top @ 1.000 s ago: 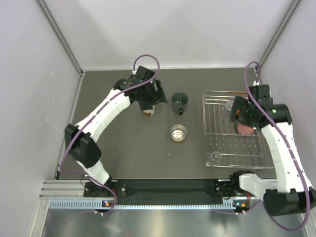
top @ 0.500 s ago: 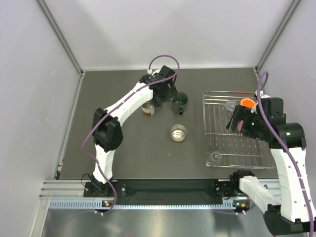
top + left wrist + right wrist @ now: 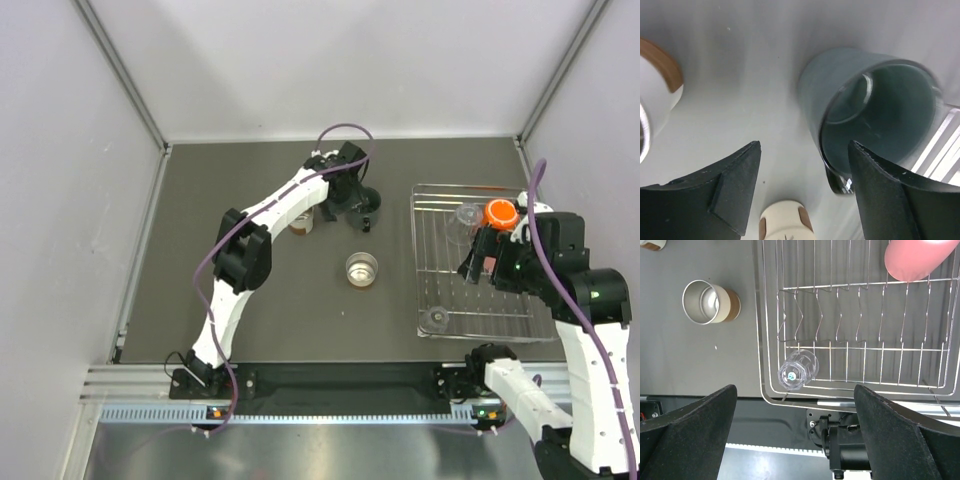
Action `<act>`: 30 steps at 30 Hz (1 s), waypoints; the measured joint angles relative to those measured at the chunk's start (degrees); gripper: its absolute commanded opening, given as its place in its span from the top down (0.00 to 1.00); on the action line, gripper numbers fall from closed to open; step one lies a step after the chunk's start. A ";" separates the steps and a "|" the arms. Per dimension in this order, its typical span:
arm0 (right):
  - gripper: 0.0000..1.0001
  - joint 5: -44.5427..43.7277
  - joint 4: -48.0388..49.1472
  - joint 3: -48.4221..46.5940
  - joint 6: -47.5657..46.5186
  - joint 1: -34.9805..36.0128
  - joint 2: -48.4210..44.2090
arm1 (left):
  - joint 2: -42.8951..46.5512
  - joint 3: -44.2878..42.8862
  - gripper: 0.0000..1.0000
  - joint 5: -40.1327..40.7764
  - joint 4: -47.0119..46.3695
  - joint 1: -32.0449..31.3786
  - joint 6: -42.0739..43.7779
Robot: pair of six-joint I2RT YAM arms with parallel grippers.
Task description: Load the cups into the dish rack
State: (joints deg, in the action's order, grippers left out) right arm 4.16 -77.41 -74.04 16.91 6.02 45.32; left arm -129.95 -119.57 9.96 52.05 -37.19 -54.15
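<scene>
The dark green cup (image 3: 369, 206) stands at the back of the table. My left gripper (image 3: 352, 200) is open right beside it. In the left wrist view the green cup (image 3: 875, 110) sits just ahead of my right finger, and the left gripper (image 3: 805, 146) holds nothing. The dish rack (image 3: 418, 262) holds an orange cup (image 3: 499, 212), two clear cups (image 3: 466, 215) (image 3: 434, 319) and a pink cup (image 3: 915, 257). My right gripper (image 3: 488, 258) hangs open and empty above the rack. Two steel cups (image 3: 362, 268) (image 3: 301, 223) stand on the table.
In the right wrist view the rack rim (image 3: 760, 340) lies right of a steel cup (image 3: 710, 301), with a clear cup (image 3: 797, 370) in the near corner. Grey walls enclose the table. A cream-and-brown object (image 3: 785, 220) shows low between my left fingers.
My left gripper moved right from the back steel cup to the green cup. My right gripper drew back toward the near side, leaving the orange cup in the rack.
</scene>
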 measured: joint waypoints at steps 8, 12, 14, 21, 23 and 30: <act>0.00 0.28 -0.17 0.00 0.00 0.00 -0.85 | -3.13 -1.11 0.54 -1.07 -0.48 0.00 0.46; 0.00 0.28 -0.17 0.00 0.02 0.00 -0.85 | -3.50 -3.91 0.90 -1.18 -0.26 0.00 1.66; 0.00 0.28 -0.17 0.00 0.04 0.00 -0.70 | -3.50 -5.18 1.00 -0.66 0.02 0.02 3.04; 0.00 1.38 -0.04 0.00 0.31 0.00 0.61 | -3.15 -5.99 1.00 -6.36 0.07 0.94 6.27; 0.00 2.58 0.33 0.07 0.72 0.00 0.87 | -2.27 -5.27 1.00 -8.96 -0.31 1.27 7.32; 0.00 13.81 7.74 2.89 3.96 0.00 1.88 | 15.72 12.28 1.00 -23.41 -9.55 3.41 10.16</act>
State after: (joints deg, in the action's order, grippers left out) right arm 17.98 -69.67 -71.16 20.86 6.02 47.20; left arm -114.24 -107.28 -13.45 42.50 -33.78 -43.99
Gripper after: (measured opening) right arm 0.996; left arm 0.053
